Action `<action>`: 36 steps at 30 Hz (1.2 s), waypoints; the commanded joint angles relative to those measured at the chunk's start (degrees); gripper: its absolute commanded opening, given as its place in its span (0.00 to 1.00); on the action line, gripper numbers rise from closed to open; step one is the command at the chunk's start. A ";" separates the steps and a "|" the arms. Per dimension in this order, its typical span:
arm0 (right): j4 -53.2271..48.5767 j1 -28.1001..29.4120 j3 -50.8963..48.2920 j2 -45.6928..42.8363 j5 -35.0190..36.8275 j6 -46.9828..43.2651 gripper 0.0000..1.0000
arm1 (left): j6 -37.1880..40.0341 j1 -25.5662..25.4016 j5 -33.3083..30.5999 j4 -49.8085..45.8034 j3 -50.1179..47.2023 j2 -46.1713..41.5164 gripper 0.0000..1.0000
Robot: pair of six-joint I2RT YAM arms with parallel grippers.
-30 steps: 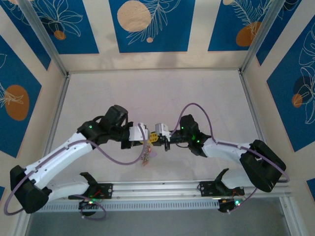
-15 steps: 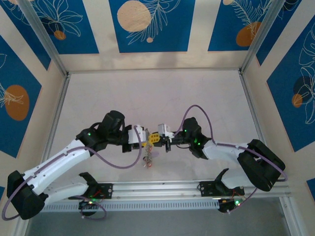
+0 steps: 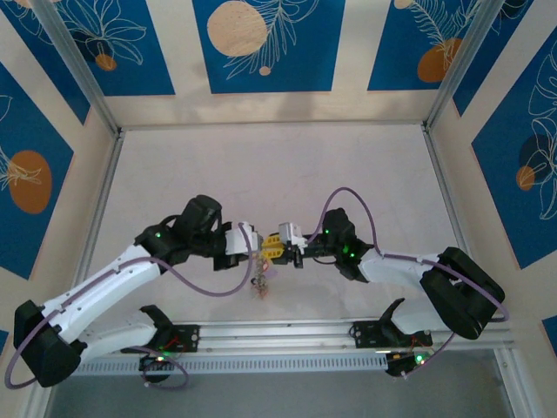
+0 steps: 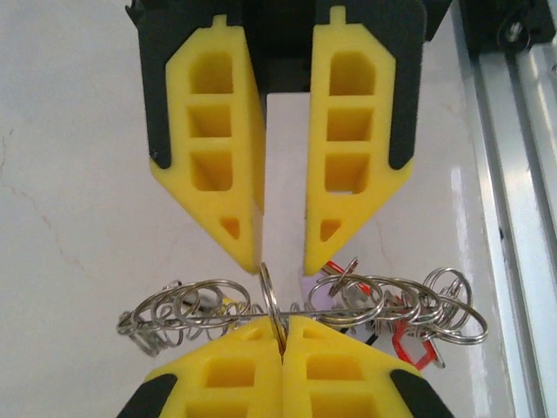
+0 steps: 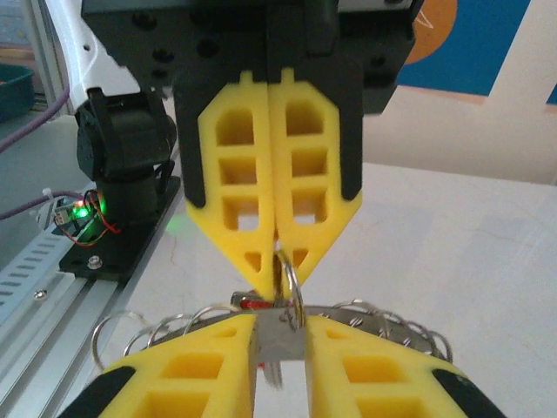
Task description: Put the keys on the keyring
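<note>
Both grippers meet tip to tip at the table's near middle. My left gripper [image 3: 264, 248] [image 4: 283, 320] is shut on a small split ring [image 4: 268, 292] that stands edge-on across the keyring [image 4: 348, 306], itself a thin grey band seen edge-on and crowded with wire rings. Red-tagged keys [image 4: 413, 344] [image 3: 261, 283] dangle from the band and hang below the grippers. My right gripper [image 3: 280, 250] [image 5: 280, 318] faces the left one with its jaws slightly apart; bare table shows between them from the left wrist. A grey key [image 5: 280, 340] shows in that gap, under the small ring [image 5: 294, 287].
An aluminium rail [image 3: 287, 335] [image 4: 513, 174] runs along the near edge, in front of the grippers. The left arm's base [image 5: 122, 157] stands on it. Frame posts and patterned walls enclose the white table [image 3: 278, 174].
My right jaws have parted from shut. My left jaws have closed fully on the small ring. Both grippers have stayed tip to tip, with the hanging keys shifted slightly.
</note>
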 commanded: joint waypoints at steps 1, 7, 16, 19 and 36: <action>-2.63 0.11 2.05 0.44 0.07 -2.06 0.23 | 4.88 -0.94 -3.67 -6.69 5.52 1.86 0.00; -0.88 0.59 2.96 2.02 0.21 -1.04 0.28 | 7.03 -1.98 -3.00 -9.61 10.12 4.98 0.00; -0.98 1.14 2.87 2.58 1.35 -1.19 0.28 | 7.60 -2.85 -1.83 -11.83 11.60 6.93 0.00; -0.91 1.07 2.63 2.15 1.99 -1.37 0.32 | 7.76 -2.82 -1.02 -11.58 10.97 6.57 0.00; -1.96 1.16 2.01 0.88 -1.10 -2.37 0.17 | 10.58 -4.40 -3.79 -14.50 12.80 9.74 0.00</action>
